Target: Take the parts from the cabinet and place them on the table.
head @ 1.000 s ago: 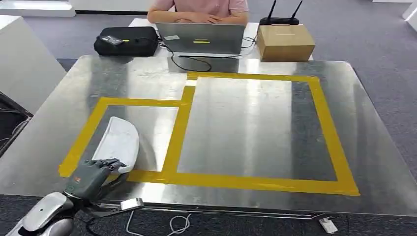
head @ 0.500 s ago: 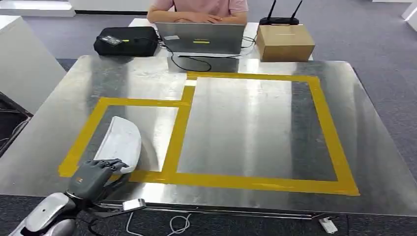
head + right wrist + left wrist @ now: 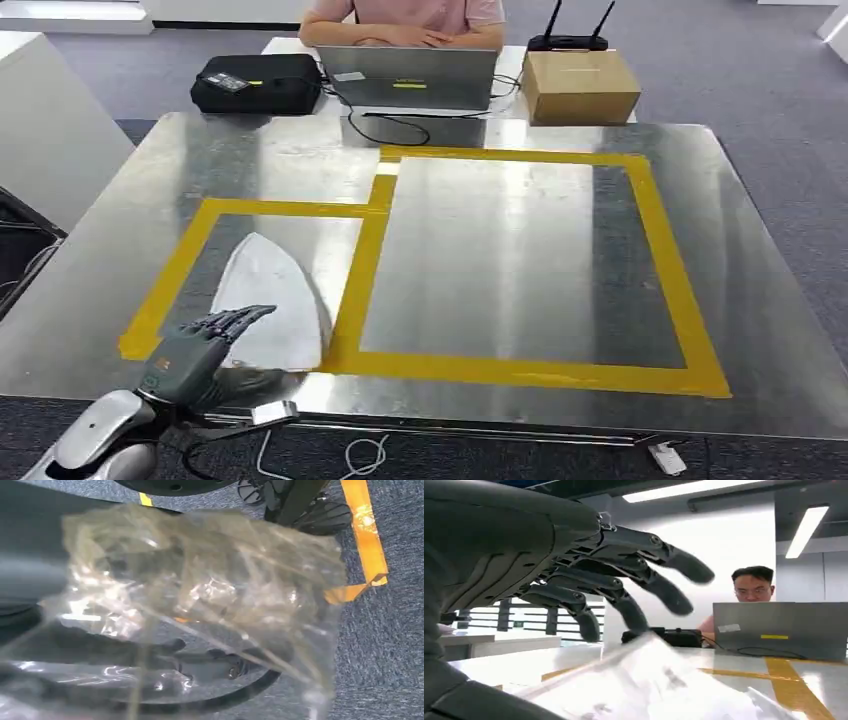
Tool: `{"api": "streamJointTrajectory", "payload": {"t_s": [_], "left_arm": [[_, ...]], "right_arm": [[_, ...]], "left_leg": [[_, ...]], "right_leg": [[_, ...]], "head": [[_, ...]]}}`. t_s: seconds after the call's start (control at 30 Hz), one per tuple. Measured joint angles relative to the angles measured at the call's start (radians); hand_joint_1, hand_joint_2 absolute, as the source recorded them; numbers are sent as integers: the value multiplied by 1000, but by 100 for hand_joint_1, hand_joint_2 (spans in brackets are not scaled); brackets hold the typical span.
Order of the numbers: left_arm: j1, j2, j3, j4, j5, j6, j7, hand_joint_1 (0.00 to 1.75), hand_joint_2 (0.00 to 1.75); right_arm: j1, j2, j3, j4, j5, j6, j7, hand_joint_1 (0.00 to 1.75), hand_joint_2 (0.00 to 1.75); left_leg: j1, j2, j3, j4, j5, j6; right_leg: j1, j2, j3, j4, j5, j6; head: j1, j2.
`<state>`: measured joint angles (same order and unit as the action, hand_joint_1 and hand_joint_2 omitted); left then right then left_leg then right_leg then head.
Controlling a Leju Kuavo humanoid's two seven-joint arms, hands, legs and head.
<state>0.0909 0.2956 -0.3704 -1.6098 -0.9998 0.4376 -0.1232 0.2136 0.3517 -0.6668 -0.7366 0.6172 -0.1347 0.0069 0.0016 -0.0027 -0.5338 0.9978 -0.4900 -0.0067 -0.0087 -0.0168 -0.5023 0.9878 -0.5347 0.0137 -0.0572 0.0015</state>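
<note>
A white plastic-wrapped part (image 3: 270,300) lies flat on the steel table (image 3: 500,250), inside the small yellow-taped square (image 3: 205,212) at the front left. My left hand (image 3: 195,350) hovers at the part's near edge with its fingers spread and holding nothing. The left wrist view shows those fingers (image 3: 644,575) apart above the crinkled wrap (image 3: 649,685). In the right wrist view a clear plastic bag (image 3: 200,590) hangs in front of my right hand (image 3: 30,555), held over the carpet. The bag hides the fingers.
A large yellow-taped rectangle (image 3: 660,250) takes up the table's middle and right. Behind the table a person (image 3: 405,20) sits at a laptop (image 3: 420,78), beside a black bag (image 3: 258,83), a cardboard box (image 3: 580,88) and a router (image 3: 568,42). A white cabinet (image 3: 40,130) stands left.
My left hand's fingers have opened and let go of the white part. The part has dropped from standing on edge to lying flat in the small square.
</note>
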Motion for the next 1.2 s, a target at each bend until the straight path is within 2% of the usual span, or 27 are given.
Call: {"api": "streamJointTrajectory", "payload": {"t_s": [1.2], "left_arm": [[-1, -10, 5, 0, -6, 1, 3, 0, 0]], "right_arm": [[1, 0, 3, 0, -6, -3, 2, 0, 0]], "left_leg": [[0, 0, 0, 0, 0, 0]], "right_leg": [[0, 0, 1, 0, 0, 0]], "head": [[0, 0]]}}
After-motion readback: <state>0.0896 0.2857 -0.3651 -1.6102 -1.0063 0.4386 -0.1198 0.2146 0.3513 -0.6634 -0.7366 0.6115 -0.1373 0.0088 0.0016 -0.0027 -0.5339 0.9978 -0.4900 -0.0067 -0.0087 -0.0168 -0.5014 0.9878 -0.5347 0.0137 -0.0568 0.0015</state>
